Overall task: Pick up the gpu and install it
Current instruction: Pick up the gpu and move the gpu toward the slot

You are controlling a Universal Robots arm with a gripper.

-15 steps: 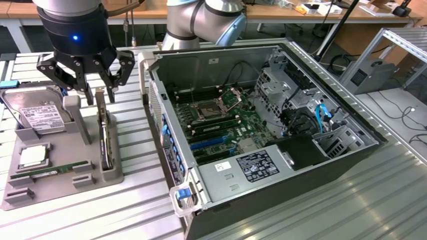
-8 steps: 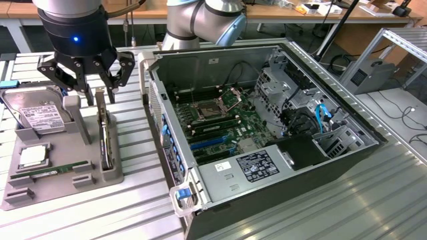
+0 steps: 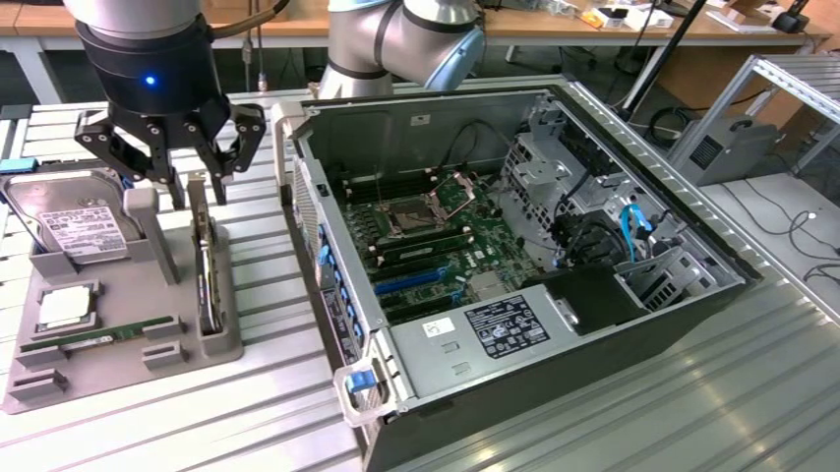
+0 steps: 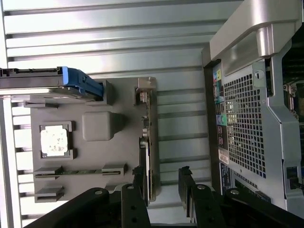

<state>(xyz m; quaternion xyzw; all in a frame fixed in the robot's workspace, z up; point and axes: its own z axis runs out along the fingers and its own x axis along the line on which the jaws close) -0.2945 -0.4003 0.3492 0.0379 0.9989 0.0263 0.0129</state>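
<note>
Above tray (image 3: 125,366): one hand (image 3: 175,182), spread wide; one gpu (image 3: 204,261) beneath.

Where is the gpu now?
The gpu stands edge-on in the tray at the exterior view's left, between hard drive and case, under the open gripper.

A robotics lab or workshop: an opened computer case (image 3: 381,133) on a ribbed metal bench (image 3: 656,403), wooden desks (image 3: 39,22) behind.

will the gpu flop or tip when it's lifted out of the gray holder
Probably stiff: the gpu reads as a thin rigid slab standing on edge in the gray holder. Likely tippy once freed, being so narrow.
</note>
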